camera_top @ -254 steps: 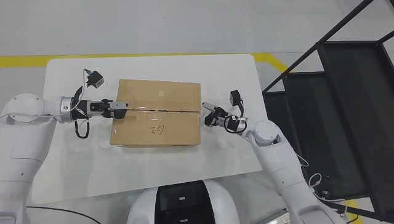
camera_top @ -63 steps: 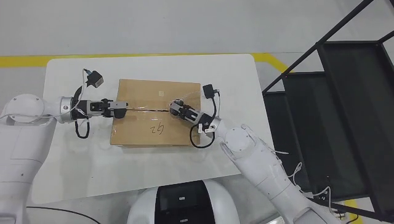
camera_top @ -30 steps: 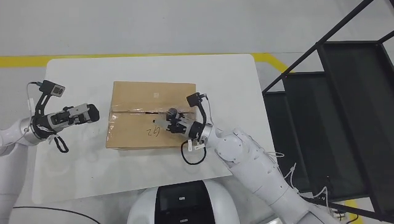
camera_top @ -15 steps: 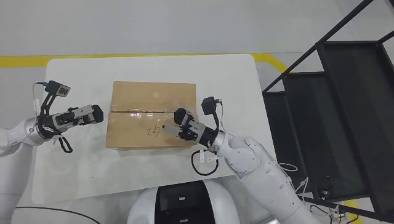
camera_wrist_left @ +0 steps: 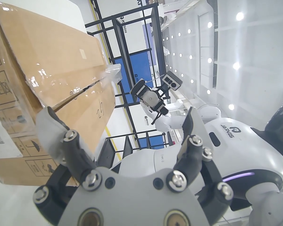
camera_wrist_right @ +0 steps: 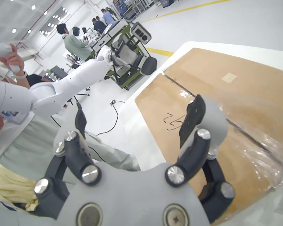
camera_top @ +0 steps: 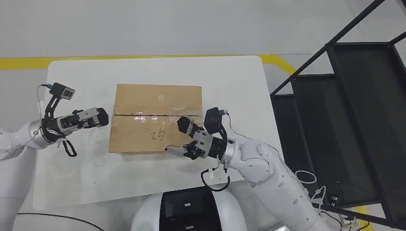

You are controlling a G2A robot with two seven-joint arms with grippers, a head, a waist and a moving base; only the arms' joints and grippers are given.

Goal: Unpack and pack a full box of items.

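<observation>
A closed cardboard box [camera_top: 155, 117] with handwriting on top sits mid-table. Clear tape [camera_wrist_left: 112, 71] runs along its centre seam, and one end of it sticks up crumpled at the box's right end. My left gripper [camera_top: 101, 115] hovers open just off the box's left end, level with the seam, with nothing between its fingers [camera_wrist_left: 49, 123]. My right gripper [camera_top: 178, 137] is open over the box's front right part, beside the handwriting [camera_wrist_right: 173, 119], and holds nothing. The box [camera_wrist_right: 214, 88] and wrinkled tape [camera_wrist_right: 261, 142] lie beside its fingers.
The white table [camera_top: 241, 79] has bare room around the box on all sides. A black metal stair frame [camera_top: 342, 98] stands off the table's right edge. A person in light clothing [camera_wrist_right: 21, 128] stands close behind the table's front side.
My left gripper left the box's left end, swung out, and has edged back toward it. My right gripper crossed the box top along the seam, then drew toward the front edge. The box shifted slightly left.
</observation>
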